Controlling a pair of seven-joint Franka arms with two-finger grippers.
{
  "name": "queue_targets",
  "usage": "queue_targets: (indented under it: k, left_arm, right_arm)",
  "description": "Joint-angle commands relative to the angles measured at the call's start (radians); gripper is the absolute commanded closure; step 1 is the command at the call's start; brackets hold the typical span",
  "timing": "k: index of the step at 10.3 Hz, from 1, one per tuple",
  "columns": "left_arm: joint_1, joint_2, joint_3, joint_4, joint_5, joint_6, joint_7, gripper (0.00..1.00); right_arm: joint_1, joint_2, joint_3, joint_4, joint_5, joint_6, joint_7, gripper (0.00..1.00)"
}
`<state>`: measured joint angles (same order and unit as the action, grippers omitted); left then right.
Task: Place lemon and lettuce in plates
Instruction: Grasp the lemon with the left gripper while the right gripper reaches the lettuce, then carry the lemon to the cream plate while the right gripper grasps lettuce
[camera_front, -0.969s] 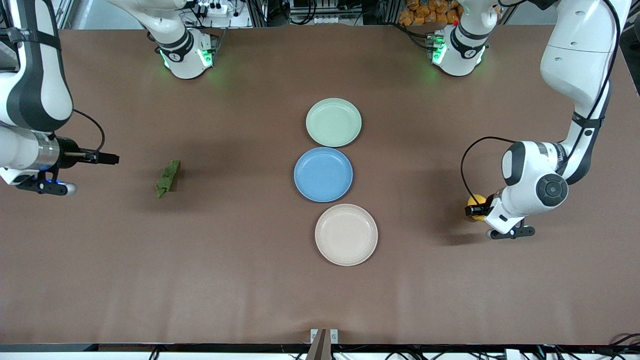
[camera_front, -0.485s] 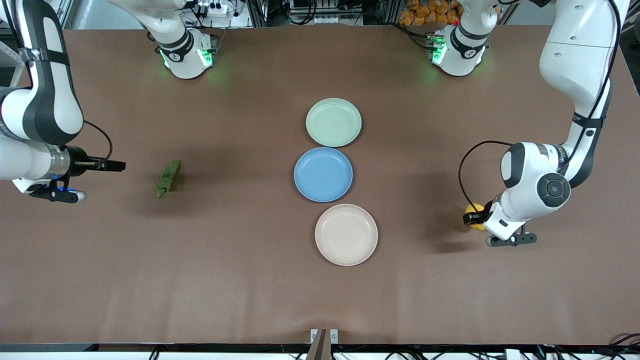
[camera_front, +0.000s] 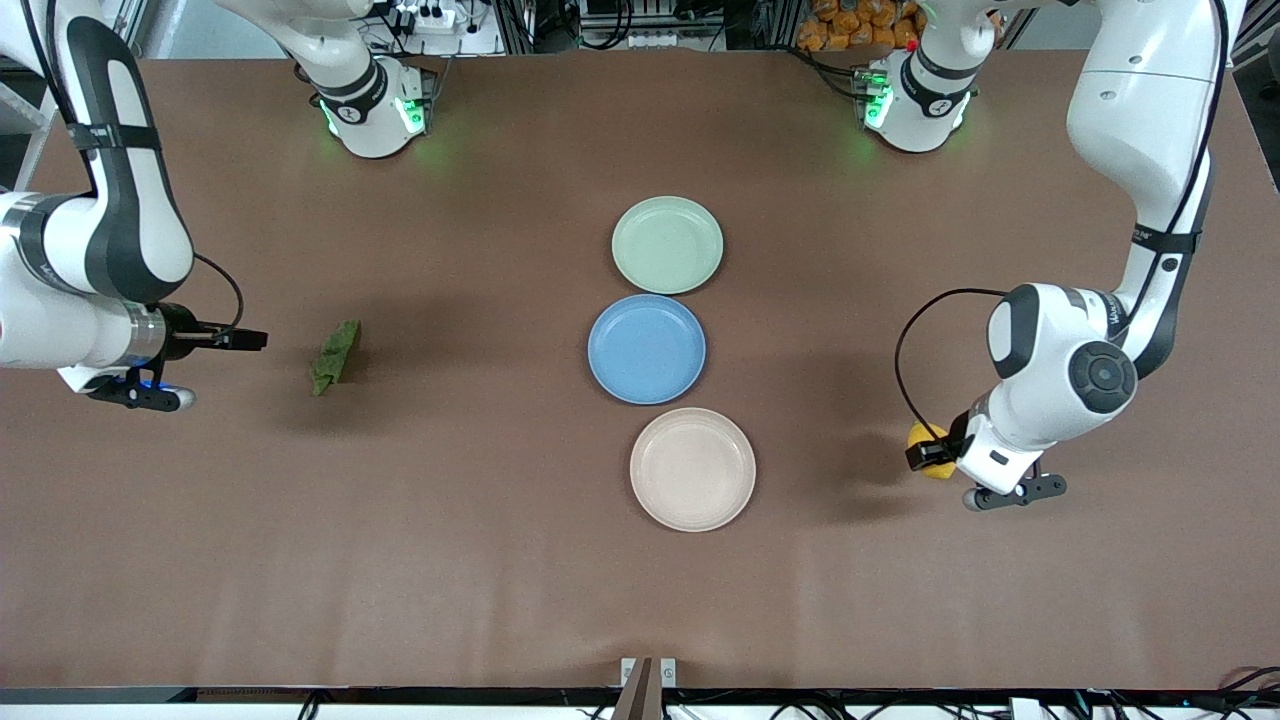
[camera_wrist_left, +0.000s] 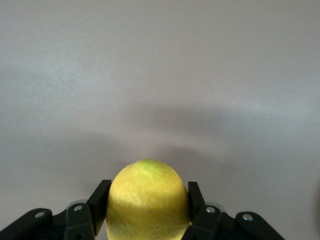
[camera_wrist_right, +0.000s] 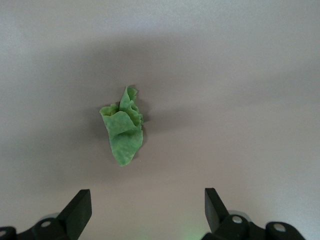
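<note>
Left pincer gripping the lemon, right pincer spread wide near the lettuce.

The left pincer (camera_wrist_left: 147, 210) is clamping the lemon (camera_wrist_left: 147, 200) above the brown counter (camera_front: 480, 560), toward the left arm's end, apart from the beige plate (camera_front: 692, 469). The right pincer (camera_wrist_right: 147, 212) is hovering with fingers wide apart by the lettuce (camera_wrist_right: 123, 127), which is lying on the counter toward the right arm's end. The mint green plate (camera_front: 667, 245) and blue plate (camera_front: 647, 349) are sitting mid-counter.

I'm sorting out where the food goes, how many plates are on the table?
3, in a row mid-table: mint green plate nearest the bases, blue plate in between, beige plate nearest the front camera.
</note>
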<state>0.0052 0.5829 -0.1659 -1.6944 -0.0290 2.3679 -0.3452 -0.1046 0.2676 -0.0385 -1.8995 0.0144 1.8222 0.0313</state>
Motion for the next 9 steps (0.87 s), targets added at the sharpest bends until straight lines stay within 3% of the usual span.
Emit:
queue_targets:
  k: [1,9]
  left_arm:
    - [-0.028,-0.002,0.002,0.03,-0.071,-0.007,-0.075,1.0]
    - [-0.175,0.035,0.003,0.105,-0.065,-0.004,-0.389,1.0]
  right_arm:
    - [-0.015,-0.013,0.009,-0.047,0.013,0.047,0.009,0.0]
    - [-0.015,-0.001,0.009,-0.18,0.078,0.218,0.01,0.0]
